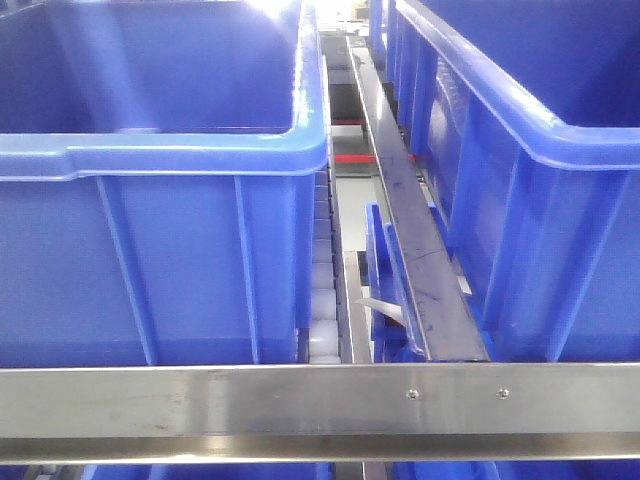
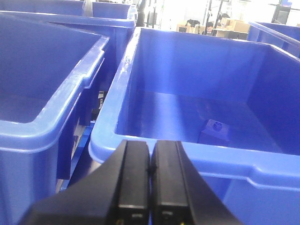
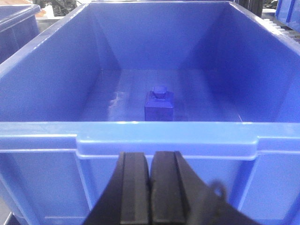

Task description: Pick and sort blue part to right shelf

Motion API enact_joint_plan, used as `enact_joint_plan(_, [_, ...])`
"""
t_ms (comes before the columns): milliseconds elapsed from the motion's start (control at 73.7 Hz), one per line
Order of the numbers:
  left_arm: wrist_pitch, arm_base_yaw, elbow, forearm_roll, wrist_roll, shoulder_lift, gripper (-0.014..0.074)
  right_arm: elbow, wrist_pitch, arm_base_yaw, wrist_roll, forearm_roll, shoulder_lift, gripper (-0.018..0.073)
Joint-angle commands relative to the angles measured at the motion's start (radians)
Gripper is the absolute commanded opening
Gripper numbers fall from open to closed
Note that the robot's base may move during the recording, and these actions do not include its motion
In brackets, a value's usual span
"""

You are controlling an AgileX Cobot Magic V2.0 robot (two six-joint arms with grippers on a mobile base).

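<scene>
Black fingers of the right gripper (image 3: pixel 151 187) sit pressed together with nothing between them, just outside the near wall of a blue bin (image 3: pixel 164 138). Past that rim, the blue part (image 3: pixel 159 104), a small square block with a round knob on top, rests on the bin floor, straight ahead of the fingertips. On the left wrist view, the left gripper (image 2: pixel 150 180) is likewise closed and empty before another bin (image 2: pixel 197 157) holding a similar block (image 2: pixel 214 132). Grey shelf rail (image 1: pixel 320 398) crosses the front view below the bins.
</scene>
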Motion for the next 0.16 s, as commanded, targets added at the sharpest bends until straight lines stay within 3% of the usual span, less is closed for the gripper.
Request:
enact_joint_plan(0, [-0.093,0.002,0.024,-0.01,0.001,-0.021,0.0127,-0.022,-0.09,-0.002,-0.009,0.002,-0.021,0.0057])
enact_joint_plan(149, [-0.093,0.002,0.024,-0.01,0.001,-0.021,0.0127,-0.022,-0.09,-0.002,-0.009,0.002,-0.021,0.0057])
